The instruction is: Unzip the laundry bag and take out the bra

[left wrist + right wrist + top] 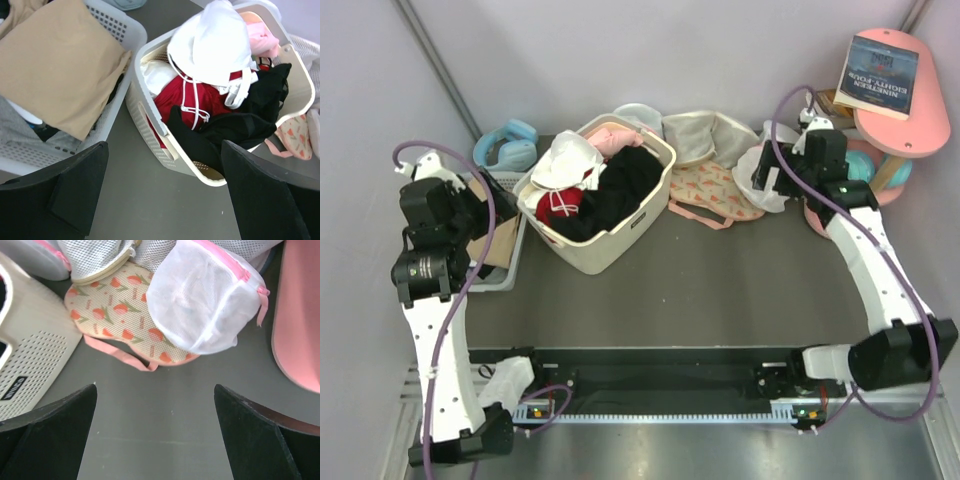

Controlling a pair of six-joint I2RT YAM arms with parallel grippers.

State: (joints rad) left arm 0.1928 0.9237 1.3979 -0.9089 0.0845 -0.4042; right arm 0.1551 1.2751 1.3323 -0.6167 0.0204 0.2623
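Note:
The laundry bag [197, 297] is a white mesh pouch with a pink zip along its top edge and a pink pull tab at its right. It lies on the printed cloth at the back right of the table [756, 172]. Its zip looks shut. Only a pale shape shows through the mesh, and the bra is not visible. My right gripper [155, 400] is open and empty, hovering above the table just in front of the bag [782, 168]. My left gripper [163, 185] is open and empty at the far left [470, 215], beside the cream basket.
A cream laundry basket [610, 252] full of white, red, black and pink clothes stands at centre left. A white crate [510, 268] holds a tan cloth. A tulip-print cloth [715, 192], plain mesh pouches [705, 135], blue headphones [507, 143] and a pink side table [910, 125] with a book are at the back.

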